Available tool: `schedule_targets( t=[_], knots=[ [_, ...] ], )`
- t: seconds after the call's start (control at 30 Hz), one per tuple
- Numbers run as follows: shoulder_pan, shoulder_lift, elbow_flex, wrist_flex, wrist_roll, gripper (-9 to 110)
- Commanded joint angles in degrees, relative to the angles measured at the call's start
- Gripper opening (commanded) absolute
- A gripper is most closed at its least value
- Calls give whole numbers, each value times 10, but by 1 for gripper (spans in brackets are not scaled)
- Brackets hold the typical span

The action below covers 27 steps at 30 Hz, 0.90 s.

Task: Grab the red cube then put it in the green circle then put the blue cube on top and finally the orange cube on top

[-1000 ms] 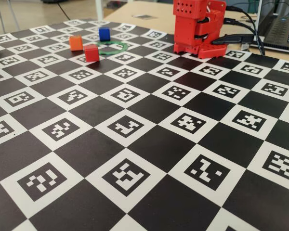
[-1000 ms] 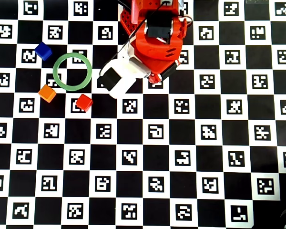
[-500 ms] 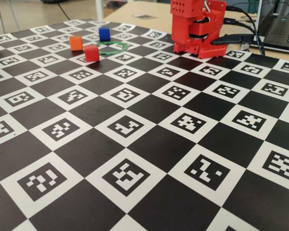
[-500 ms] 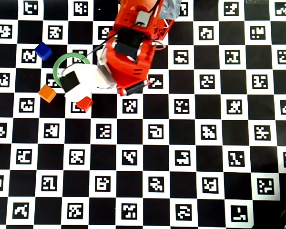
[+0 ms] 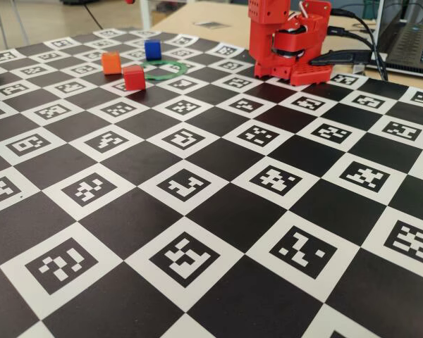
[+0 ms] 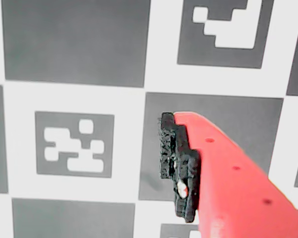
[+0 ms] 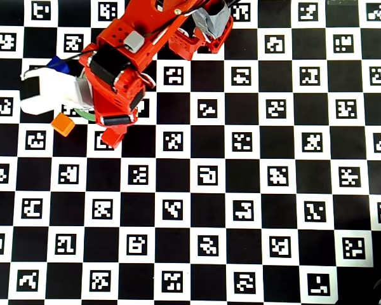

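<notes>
Since the earlier overhead view, the arm [image 7: 124, 60] has been swung further toward nine o'clock, so that most of the green circle [image 7: 84, 115] and part of the blue cube [image 7: 54, 62] are now covered by it. In the fixed view, the red cube [image 5: 134, 77] is seen on the checkered surface [image 5: 218, 211] just outside the ring [image 5: 162, 69], with the orange cube [image 5: 111, 62] at its ten o'clock and the blue cube [image 5: 152, 48] behind. Only one finger [image 6: 179, 166] is shown in the wrist view, so it cannot be told whether the fingers are spread.
</notes>
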<state>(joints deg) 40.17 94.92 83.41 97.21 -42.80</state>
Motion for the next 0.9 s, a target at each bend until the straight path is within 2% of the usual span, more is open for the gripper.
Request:
schedule_targets(
  t=[0.0, 0.3, 0.87],
  knots=[
    [10, 9, -9, 8, 18, 39],
    [11, 22, 27, -13, 27, 45],
    [30, -12, 185, -210, 55, 52]
  ],
)
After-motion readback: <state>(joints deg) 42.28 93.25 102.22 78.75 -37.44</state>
